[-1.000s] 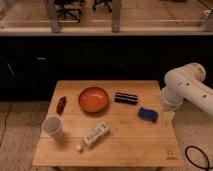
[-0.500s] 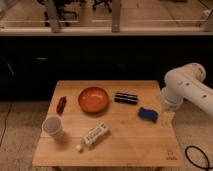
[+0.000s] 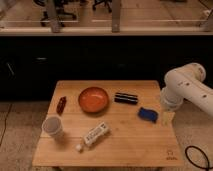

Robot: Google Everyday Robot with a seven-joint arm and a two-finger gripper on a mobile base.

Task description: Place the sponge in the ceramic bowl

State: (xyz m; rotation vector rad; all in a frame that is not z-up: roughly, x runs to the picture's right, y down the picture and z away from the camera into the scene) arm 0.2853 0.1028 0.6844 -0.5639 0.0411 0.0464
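The blue sponge (image 3: 148, 114) lies on the wooden table (image 3: 125, 145) toward its right edge. The orange-red ceramic bowl (image 3: 93, 99) sits left of it, near the table's back middle, and it holds nothing. My white arm comes in from the right, and its gripper (image 3: 166, 116) hangs just right of the sponge, close to the table's right edge. Whether it touches the sponge does not show.
A black ridged bar (image 3: 126, 98) lies between bowl and sponge. A white cup (image 3: 53, 127) stands front left, a dark red object (image 3: 61, 104) at the left, a white tube (image 3: 94, 134) and small white piece (image 3: 79, 147) in front. A black cable (image 3: 197, 156) lies on the floor right.
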